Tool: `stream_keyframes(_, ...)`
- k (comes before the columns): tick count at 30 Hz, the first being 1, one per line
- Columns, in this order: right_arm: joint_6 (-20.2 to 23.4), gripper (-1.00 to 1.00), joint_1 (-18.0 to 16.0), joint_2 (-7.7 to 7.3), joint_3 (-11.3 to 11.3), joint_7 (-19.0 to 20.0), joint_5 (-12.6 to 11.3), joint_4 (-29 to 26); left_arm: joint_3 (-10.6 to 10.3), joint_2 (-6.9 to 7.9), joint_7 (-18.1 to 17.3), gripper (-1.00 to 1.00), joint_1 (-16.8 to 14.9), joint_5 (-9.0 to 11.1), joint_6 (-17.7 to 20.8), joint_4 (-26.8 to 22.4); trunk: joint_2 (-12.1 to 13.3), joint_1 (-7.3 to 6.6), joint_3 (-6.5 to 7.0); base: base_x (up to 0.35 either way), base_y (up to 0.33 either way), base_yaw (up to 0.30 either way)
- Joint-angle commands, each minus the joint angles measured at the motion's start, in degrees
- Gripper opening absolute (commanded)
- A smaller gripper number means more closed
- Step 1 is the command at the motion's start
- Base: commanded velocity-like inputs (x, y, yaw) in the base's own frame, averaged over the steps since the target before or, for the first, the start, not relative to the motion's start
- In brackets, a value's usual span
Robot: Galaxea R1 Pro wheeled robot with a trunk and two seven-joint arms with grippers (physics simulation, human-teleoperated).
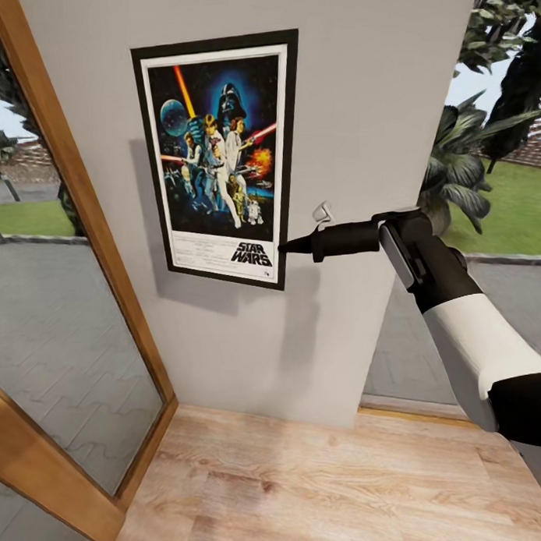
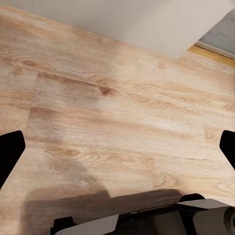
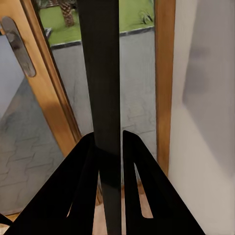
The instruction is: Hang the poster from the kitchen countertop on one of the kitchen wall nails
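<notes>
Where jaws clamp poster [image 1: 220, 155], frame edge hidden

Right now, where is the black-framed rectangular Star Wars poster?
In the head view the poster is upright against the grey wall, beside the wooden door frame, with the right gripper clamped on its lower right edge.

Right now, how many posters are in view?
1: the poster is up against the grey wall, its lower right edge pinched in the right gripper. Others could be out of frame.
</notes>
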Motion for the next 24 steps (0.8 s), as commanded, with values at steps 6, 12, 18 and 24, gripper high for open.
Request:
stream_keyframes(6,0.45,-1.0,-0.07,-0.13,0.12,-0.11,-0.49,0.09,0.07,-0.01,-0.2,1.0,-0.01,0.02,-0.15,-0.02,-0.12,0.04,-0.11,0.006,0.005,0.0)
stream_keyframes(12,0.44,-1.0,-0.07,-0.15,0.08,-0.07,-0.49,0.07,0.07,0.0,-0.2,1.0,-0.01,0.02,-0.14,-0.02,-0.12,0.04,-0.11,0.15,0.0,0.0)
stream_keyframes(18,0.44,-1.0,-0.07,-0.15,0.06,-0.05,-0.49,0.1,0.07,0.0,-0.18,1.0,-0.01,0.02,-0.13,-0.02,-0.12,0.04,-0.11,0.04,0.0,0.0)
stream_keyframes(24,0.44,-1.0,-0.07,-0.15,0.06,-0.03,-0.49,0.11,0.07,0.01,-0.16,1.0,-0.01,0.02,-0.13,-0.02,-0.12,0.04,-0.11,0.004,0.0,0.0)
